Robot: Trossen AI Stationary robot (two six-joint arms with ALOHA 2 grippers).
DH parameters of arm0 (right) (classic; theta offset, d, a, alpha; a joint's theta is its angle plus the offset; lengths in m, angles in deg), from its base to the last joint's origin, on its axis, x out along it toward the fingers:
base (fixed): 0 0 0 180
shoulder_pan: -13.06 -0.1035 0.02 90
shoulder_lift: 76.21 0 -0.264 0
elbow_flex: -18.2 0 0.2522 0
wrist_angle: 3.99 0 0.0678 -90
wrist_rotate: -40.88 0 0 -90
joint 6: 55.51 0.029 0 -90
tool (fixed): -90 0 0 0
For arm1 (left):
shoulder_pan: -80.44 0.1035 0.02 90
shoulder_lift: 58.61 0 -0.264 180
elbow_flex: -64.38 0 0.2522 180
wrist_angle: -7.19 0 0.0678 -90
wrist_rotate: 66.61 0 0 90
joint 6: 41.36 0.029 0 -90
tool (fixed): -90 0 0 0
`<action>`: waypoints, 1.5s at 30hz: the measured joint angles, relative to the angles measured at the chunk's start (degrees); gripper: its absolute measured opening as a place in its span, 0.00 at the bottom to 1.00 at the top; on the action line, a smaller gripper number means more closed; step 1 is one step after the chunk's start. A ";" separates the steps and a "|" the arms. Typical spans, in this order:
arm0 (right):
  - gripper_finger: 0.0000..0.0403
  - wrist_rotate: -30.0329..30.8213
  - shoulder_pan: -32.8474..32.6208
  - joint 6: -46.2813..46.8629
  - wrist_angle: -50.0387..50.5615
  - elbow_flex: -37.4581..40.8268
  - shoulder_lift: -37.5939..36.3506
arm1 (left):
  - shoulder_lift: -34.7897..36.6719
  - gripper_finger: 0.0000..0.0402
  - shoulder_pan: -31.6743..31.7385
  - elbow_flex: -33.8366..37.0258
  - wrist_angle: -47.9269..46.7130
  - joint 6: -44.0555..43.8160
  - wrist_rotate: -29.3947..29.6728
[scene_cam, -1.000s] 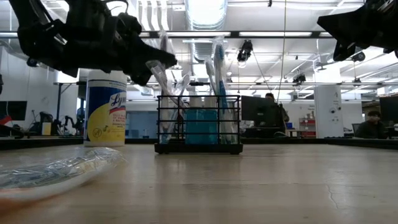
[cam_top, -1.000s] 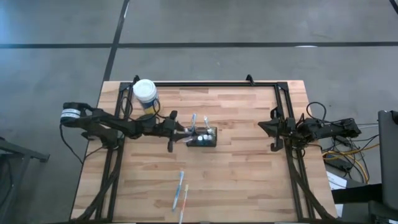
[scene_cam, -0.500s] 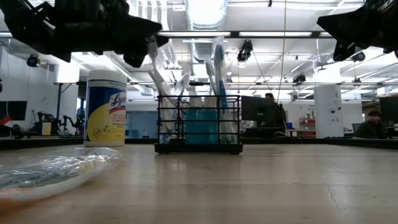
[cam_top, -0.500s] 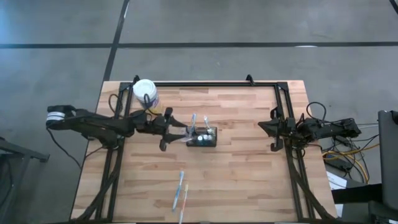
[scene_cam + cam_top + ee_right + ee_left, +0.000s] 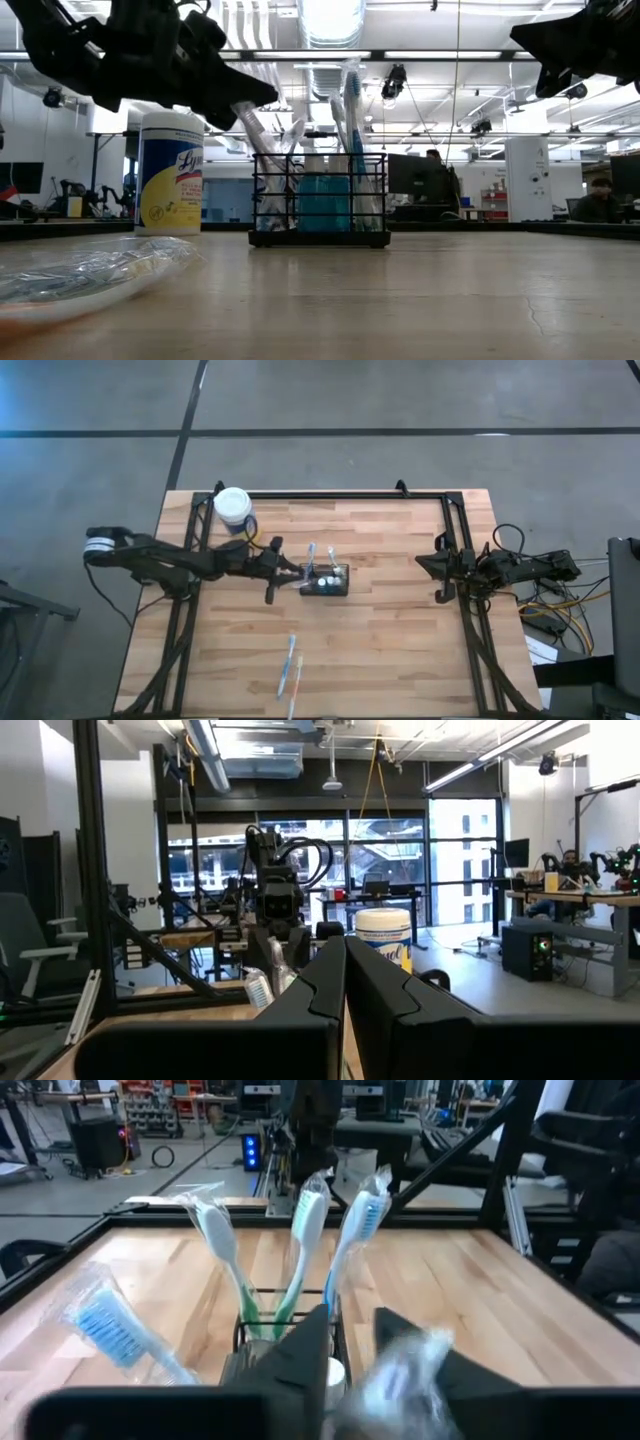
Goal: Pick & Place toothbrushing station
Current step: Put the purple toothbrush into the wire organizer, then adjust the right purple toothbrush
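High view: the small black rectangular wire-mesh toothbrushing station [image 5: 326,580] stands upright near the middle of the light wooden plank table [image 5: 390,650], with several wrapped toothbrushes [image 5: 311,553] standing in its compartments. The left gripper [image 5: 287,578] reaches in from the table's left side and sits just beside the station's left end; whether it touches the mesh cannot be told from above. A round yellow canister with a white lid [image 5: 233,507] stands near the far left corner, and two loose wrapped toothbrushes [image 5: 291,665] lie side by side near the front edge, well apart from the station. The right gripper [image 5: 437,566] waits at the right side of the table, clear of every object. In the low view, the station [image 5: 319,200] rests flat on the tabletop with blue and white brush heads rising above its rim, the canister [image 5: 170,173] behind and to its left, and the left gripper [image 5: 245,100] hangs above the station's left edge. In the left wrist view, the two dark fingers [image 5: 300,1355] stand apart, with a blurred clear-wrapped item [image 5: 400,1375] between them; the station [image 5: 290,1320] lies just ahead with three brushes upright in it. In the right wrist view, the right gripper's fingers [image 5: 325,982] are pressed together, holding nothing.
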 joint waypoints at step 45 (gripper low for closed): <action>0.02 -0.02 -0.01 -0.05 0.15 0.00 0.01 | 28.67 0.60 -3.64 -5.44 -35.77 1.78 2.98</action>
